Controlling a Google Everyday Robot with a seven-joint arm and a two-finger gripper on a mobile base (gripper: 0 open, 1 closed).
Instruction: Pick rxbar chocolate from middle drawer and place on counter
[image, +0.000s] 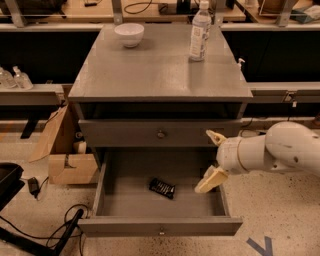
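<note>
Gripper (213, 158) over the right side of the open middle drawer (129, 194), jaws spread wide, gripping nothing, rxbar chocolate (162, 188) flat on the drawer floor, apart from the fingers

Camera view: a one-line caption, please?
Open gripper at the right side of the open middle drawer; rxbar chocolate lies on its floor.
</note>
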